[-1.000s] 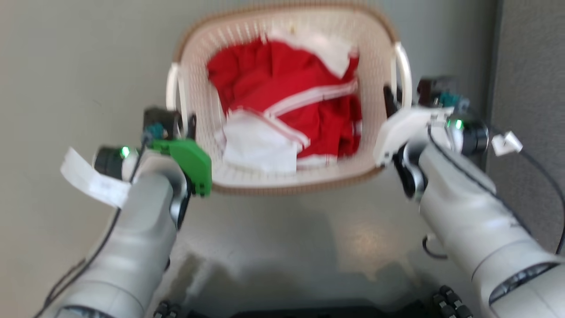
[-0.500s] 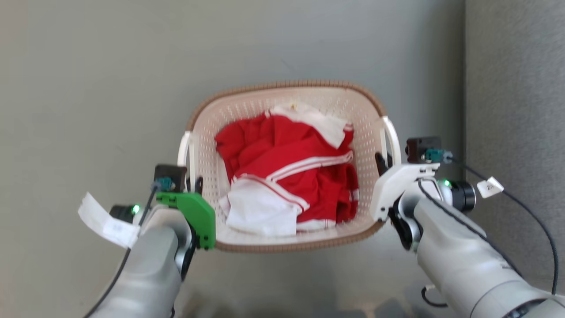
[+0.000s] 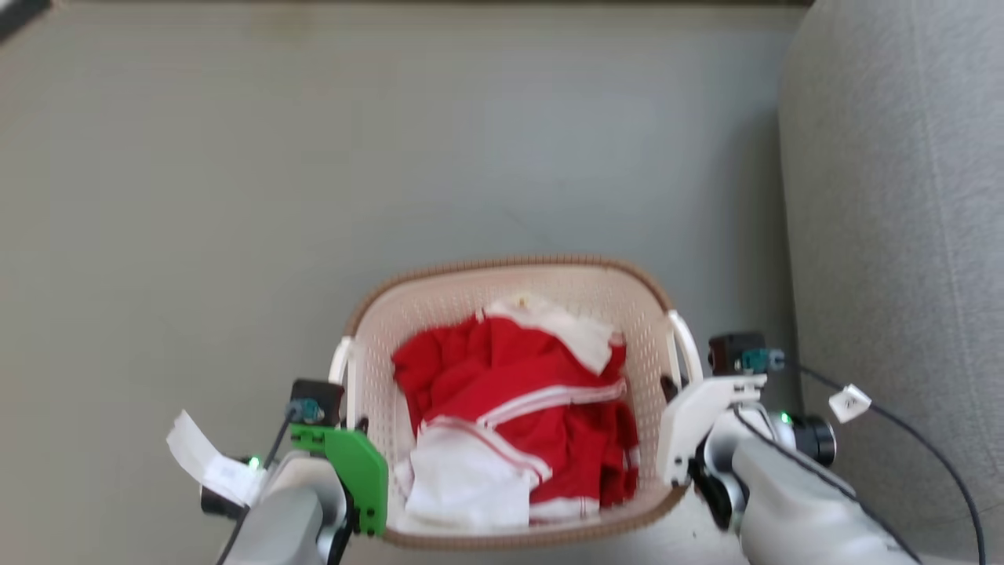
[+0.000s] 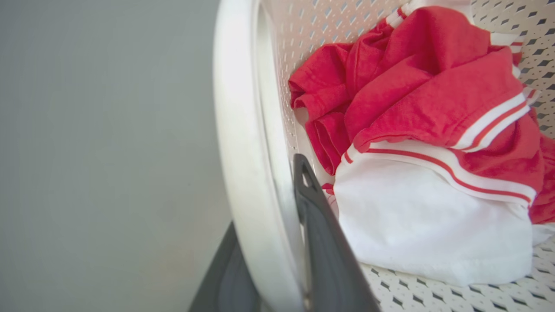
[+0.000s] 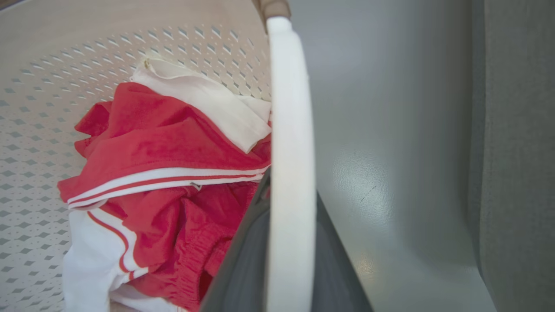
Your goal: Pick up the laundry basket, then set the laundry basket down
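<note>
Grey floor (image 3: 235, 196) below; laundry basket (image 3: 510, 263) near, red-and-white clothes (image 3: 510, 392) inside; left gripper (image 4: 273, 203) clamps its left handle (image 4: 243, 130); right gripper (image 5: 290, 195) clamps the right handle (image 5: 290, 108).

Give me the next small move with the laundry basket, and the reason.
Probably keep the laundry basket raised, level, and carry it forward over the grey floor. The left gripper and right gripper each clamp a white side handle, so the load looks balanced; grey upholstery stands close on the right, so avoid drifting that way. Its height is unclear.
</note>
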Motion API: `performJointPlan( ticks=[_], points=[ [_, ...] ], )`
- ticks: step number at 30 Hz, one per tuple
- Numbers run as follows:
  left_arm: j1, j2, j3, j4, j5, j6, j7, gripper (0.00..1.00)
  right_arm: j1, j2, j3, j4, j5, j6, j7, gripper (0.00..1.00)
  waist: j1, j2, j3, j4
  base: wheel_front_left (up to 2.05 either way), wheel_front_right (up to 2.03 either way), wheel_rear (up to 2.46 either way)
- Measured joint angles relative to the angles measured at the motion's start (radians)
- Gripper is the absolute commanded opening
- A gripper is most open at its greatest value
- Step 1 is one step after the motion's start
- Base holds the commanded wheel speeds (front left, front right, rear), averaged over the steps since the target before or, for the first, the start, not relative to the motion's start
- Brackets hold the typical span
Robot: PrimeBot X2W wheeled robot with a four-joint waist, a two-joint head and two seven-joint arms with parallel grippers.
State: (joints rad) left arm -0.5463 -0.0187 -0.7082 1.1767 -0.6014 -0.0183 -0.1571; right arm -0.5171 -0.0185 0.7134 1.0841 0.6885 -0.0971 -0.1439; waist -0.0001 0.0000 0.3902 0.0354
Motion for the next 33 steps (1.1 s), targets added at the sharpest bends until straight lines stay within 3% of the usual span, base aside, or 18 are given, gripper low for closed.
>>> performJointPlan(
  ticks=[23,33],
  points=[
    [0.216,0.005,-0.068,0.009,-0.047,-0.004,0.07,0.0,0.233,-0.004,0.118,-0.038,0.123,-0.011,0.067,0.0,0.0,0.0,-0.323,0.0,0.0,0.0,0.0],
    [0.224,0.011,-0.076,0.001,-0.059,0.001,0.077,0.0,0.242,-0.009,0.15,-0.053,0.157,-0.019,0.075,0.0,0.0,0.0,-0.388,0.001,0.0,0.0,0.0]
  ],
)
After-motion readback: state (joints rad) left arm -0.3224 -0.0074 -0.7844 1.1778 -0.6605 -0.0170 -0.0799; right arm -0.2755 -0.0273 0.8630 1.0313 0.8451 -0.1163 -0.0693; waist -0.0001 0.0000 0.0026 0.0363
